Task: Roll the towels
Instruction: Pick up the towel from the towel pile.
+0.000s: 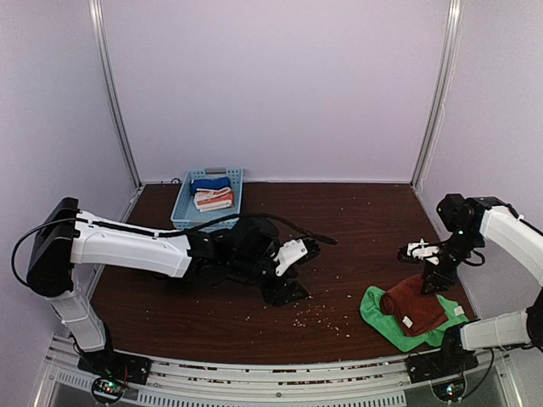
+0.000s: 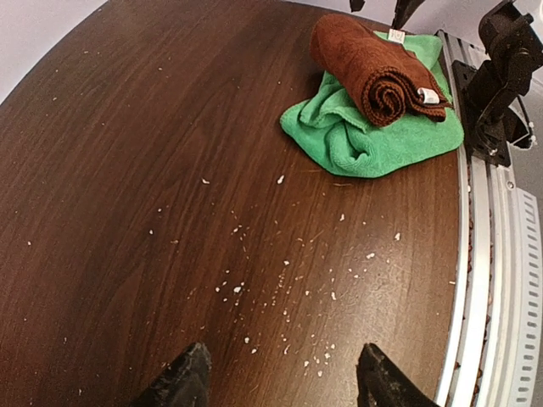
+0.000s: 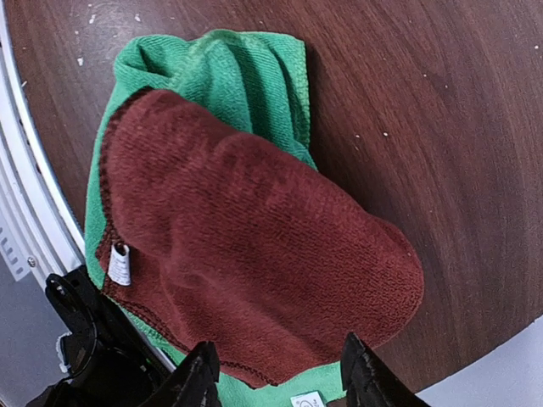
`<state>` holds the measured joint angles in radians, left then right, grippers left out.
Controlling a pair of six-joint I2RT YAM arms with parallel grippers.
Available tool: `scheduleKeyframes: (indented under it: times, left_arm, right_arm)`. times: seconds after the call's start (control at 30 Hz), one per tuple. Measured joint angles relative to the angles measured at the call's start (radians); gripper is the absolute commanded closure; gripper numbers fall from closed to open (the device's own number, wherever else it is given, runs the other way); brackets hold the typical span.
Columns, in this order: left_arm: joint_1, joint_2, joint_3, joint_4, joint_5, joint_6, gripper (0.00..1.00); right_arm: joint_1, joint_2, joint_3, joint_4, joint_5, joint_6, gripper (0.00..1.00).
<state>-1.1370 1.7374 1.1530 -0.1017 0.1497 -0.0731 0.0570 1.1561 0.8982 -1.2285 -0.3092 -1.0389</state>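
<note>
Hiding most of green towel [image 3: 237, 76], rust towel [image 3: 254, 254], tag [image 3: 120, 264] showing

You get soft, even light; the counter [image 2: 127, 212] shows faint sheen, and the left fingers [image 2: 182, 381] sit dark, slightly blurred.

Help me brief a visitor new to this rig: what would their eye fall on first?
First the colour: a loosely rolled rust towel lying on a crumpled green towel at the near right of the dark table. Next, the blue basket holding folded cloths at the far left edge, and pale crumbs scattered along the near middle.
</note>
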Motion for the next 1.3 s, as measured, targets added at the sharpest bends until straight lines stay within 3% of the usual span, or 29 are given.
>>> scheduleKeyframes:
  times: [0.3,0.53,0.7,0.93,1.17,1.3]
  left_arm:
    - [0.0,0.0,0.0,0.001,-0.025,-0.005,0.39]
    - [0.0,0.0,-0.012,0.007,-0.048,-0.008,0.39]
    - [0.0,0.0,-0.047,0.043,-0.068,-0.009,0.39]
    - [0.0,-0.002,-0.069,0.079,-0.098,-0.016,0.39]
    - [0.0,-0.033,-0.077,0.103,-0.146,-0.019,0.38]
    - [0.0,-0.06,-0.077,0.1,-0.18,-0.027,0.31]
  right_arm:
    - [0.004,0.015,-0.072,0.122,0.079,0.084,0.51]
    - [0.01,0.033,-0.098,0.215,0.115,0.156,0.99]
    - [0.011,0.04,-0.031,0.2,0.102,0.183,1.0]
    - [0.011,0.039,0.209,0.154,0.011,0.221,1.0]
    - [0.011,0.053,0.483,0.142,-0.168,0.28,1.0]
    - [0.011,0.108,0.623,0.156,-0.292,0.333,1.0]
